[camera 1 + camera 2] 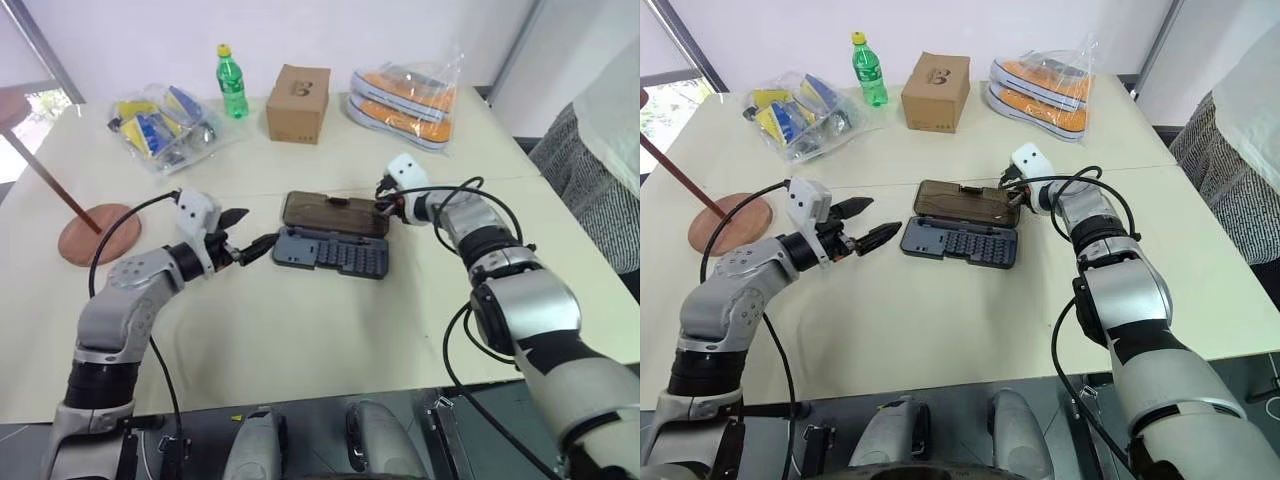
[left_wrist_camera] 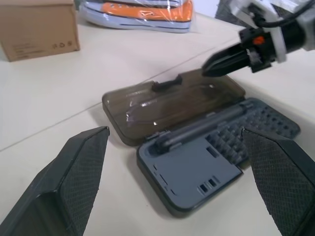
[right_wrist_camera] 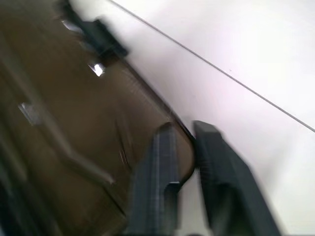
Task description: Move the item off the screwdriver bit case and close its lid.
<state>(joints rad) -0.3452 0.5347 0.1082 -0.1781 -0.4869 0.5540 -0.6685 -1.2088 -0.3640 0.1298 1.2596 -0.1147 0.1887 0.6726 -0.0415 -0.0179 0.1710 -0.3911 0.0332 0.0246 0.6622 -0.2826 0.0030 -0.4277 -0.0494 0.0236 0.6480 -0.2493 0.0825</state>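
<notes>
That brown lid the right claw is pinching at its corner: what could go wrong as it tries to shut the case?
The right claw grips only the far corner edge of the lid, so it could slip free as the lid swings up. The grey tray lies loose on the table, so lifting may drag the whole case. The open left claw sits close beside the tray and could bump it.

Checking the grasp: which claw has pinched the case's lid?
The right claw, closed on the brown lid's corner; the left claw gapes beside the tray.
</notes>
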